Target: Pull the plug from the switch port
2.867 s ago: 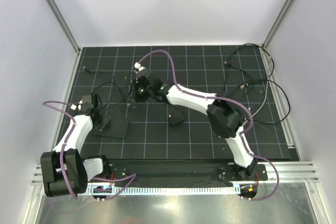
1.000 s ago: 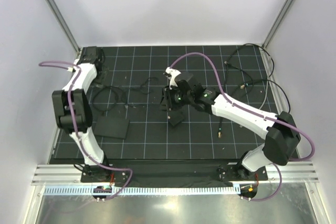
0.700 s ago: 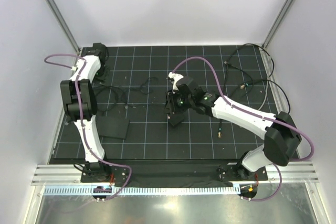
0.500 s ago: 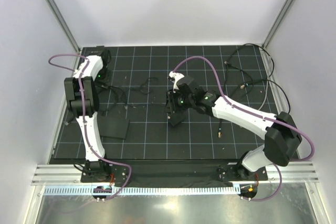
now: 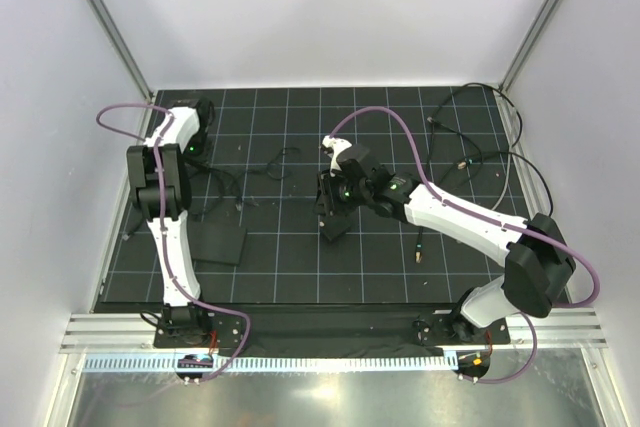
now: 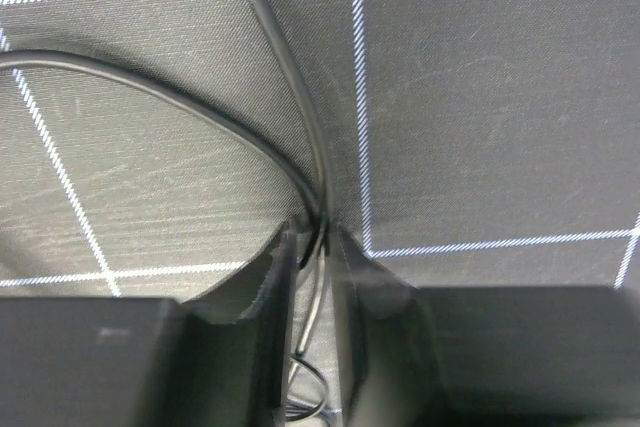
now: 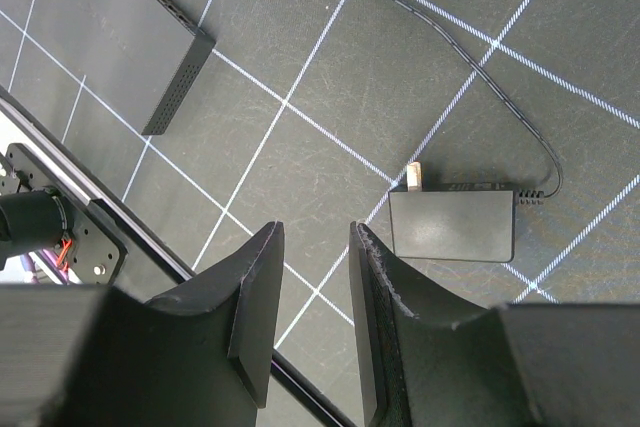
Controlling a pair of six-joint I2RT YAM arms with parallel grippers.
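The jaws of the left gripper [image 6: 312,237] are narrow around a thin black cable [image 6: 300,87]; pulling there may drag the flat matte-black box [image 5: 215,244]. The right gripper [image 7: 313,237] is narrowly parted, empty.

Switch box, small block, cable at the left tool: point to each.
switch box [image 7: 118,29]: right wrist view, its top face.
small block [image 7: 452,224]: right wrist view, centre of its top face.
cable [image 6: 281,47]: left wrist view, its straight upper run.

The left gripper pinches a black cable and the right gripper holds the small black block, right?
No: the right gripper holds nothing; the right wrist view shows the small black block lying apart on the mat. The left gripper pinches the black cable.
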